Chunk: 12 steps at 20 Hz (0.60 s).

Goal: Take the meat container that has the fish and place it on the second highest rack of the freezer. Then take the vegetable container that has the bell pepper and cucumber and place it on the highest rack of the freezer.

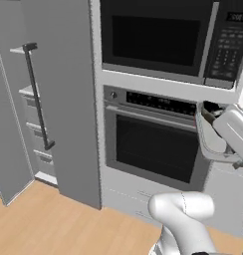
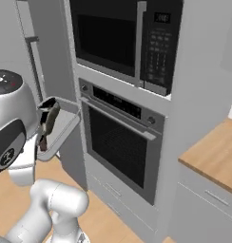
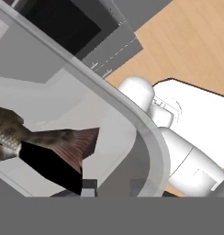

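Note:
The meat container (image 3: 148, 137) is a clear, pale grey tub with a brown fish (image 3: 45, 140) lying inside it. My gripper (image 3: 113, 187) is shut on the tub's wall, one dark fingertip on each side of it. I hold the tub in the air in front of the wall oven, tilted, at the right edge of the left base view (image 1: 209, 135) and at the left of the right base view (image 2: 58, 129), where the fish (image 2: 48, 118) hangs inside it. The freezer (image 1: 33, 130) stands open at the far left, with pale shelves in the gap. The vegetable container is out of view.
A wall oven (image 1: 153, 144) with a microwave (image 1: 163, 37) above it fills the cabinet straight ahead. The freezer's tall grey door (image 1: 68, 99) with a dark handle (image 1: 38, 94) stands open to its left. A wooden counter (image 2: 215, 156) lies at the right, and wood floor (image 1: 49, 224) below.

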### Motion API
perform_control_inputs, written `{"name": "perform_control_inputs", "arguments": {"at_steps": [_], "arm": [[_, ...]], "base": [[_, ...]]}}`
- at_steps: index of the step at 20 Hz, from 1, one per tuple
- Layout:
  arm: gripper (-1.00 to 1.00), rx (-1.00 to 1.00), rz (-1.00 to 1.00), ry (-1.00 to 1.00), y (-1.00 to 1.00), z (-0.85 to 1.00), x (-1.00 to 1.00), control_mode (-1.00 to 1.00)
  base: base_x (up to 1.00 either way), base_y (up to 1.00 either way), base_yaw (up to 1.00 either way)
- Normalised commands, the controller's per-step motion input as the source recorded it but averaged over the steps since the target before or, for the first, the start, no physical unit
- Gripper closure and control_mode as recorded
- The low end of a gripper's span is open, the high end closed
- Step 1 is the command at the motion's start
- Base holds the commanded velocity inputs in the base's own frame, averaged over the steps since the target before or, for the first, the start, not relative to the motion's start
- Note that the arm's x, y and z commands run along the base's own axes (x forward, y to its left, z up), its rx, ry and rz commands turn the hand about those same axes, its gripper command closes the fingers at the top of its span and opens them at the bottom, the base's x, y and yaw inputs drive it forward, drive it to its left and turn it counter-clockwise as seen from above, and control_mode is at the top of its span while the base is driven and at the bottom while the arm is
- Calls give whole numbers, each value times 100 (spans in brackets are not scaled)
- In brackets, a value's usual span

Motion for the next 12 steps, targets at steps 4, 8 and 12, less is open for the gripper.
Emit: {"name": "perform_control_inputs", "arguments": {"at_steps": [4, 8, 12], "arm": [[100, 0, 0, 0, 0, 0, 0, 100], [100, 0, 0, 0, 0, 0, 0, 100], [100, 0, 0, 0, 0, 0, 0, 100]], "base": [[63, 100, 12], [59, 100, 10], [59, 100, 7]]}}
